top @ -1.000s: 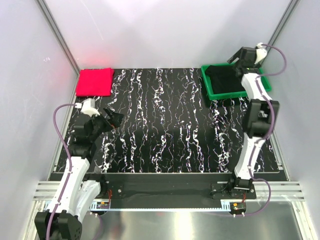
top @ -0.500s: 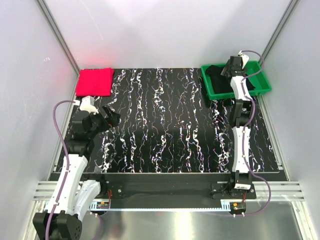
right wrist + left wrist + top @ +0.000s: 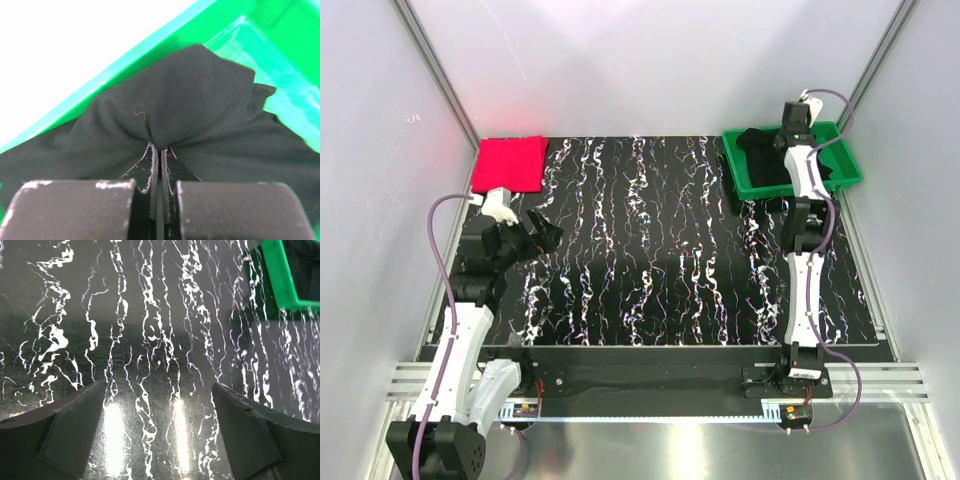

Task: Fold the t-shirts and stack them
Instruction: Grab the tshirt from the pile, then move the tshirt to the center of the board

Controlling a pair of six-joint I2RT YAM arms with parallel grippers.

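The black t-shirt (image 3: 763, 163) lies crumpled in the green tray (image 3: 736, 181) at the back right. My right gripper (image 3: 783, 141) reaches down into the tray. In the right wrist view it (image 3: 159, 148) is shut on a pinched fold of the black t-shirt (image 3: 190, 100), the cloth puckering at the tips. The pinkish-red t-shirt (image 3: 509, 164) lies folded flat at the back left corner. My left gripper (image 3: 542, 232) hovers over the table just in front of it, open, with only tabletop between its fingers (image 3: 75, 425).
The table (image 3: 650, 250) is black with white marbled streaks. The green tray's corner (image 3: 280, 275) shows at the top right of the left wrist view. White walls close the cell on three sides, and the tray's rim (image 3: 125, 60) stands right behind the pinched cloth.
My right arm came from above the tray down onto the black t-shirt, and its gripper went from open to shut on the cloth. The left arm shifted slightly.
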